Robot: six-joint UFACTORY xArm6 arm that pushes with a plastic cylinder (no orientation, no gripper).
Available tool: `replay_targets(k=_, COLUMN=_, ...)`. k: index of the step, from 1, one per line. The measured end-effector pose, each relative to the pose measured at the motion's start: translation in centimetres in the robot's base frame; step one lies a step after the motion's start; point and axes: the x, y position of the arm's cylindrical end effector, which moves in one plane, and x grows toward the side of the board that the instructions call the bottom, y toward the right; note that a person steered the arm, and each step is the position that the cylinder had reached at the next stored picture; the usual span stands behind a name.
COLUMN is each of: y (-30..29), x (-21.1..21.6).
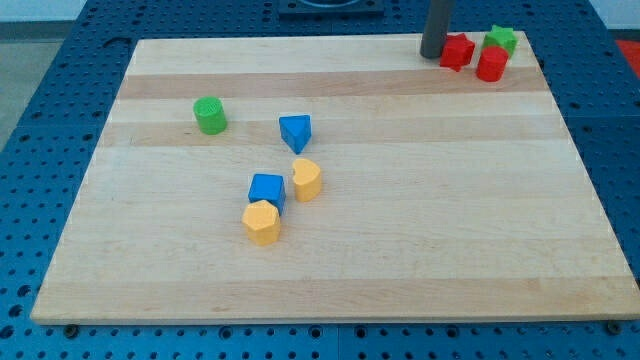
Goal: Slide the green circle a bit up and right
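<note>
The green circle point(210, 115) is a short green cylinder on the wooden board point(420, 240), toward the view's upper left. My tip point(432, 54) stands near the view's top right edge of the board, far to the right of the green circle. It sits just left of a red block point(457, 51), close to it or touching; I cannot tell which.
A green block point(501, 40) and a second red block point(491, 65) cluster by the first red one at the top right. A blue triangular block point(295, 131), a yellow heart-like block point(307, 179), a blue cube point(267, 189) and a yellow hexagonal block point(262, 222) lie mid-board.
</note>
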Motion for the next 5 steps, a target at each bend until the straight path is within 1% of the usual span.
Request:
replay_targets(k=1, y=-6.6, x=0.2)
replay_targets(k=2, y=-14.3, x=1.4)
replay_targets(k=3, y=-23.0, x=4.8)
replay_targets(k=4, y=-27.4, x=9.1)
replay_targets(k=5, y=-28.2, x=11.0)
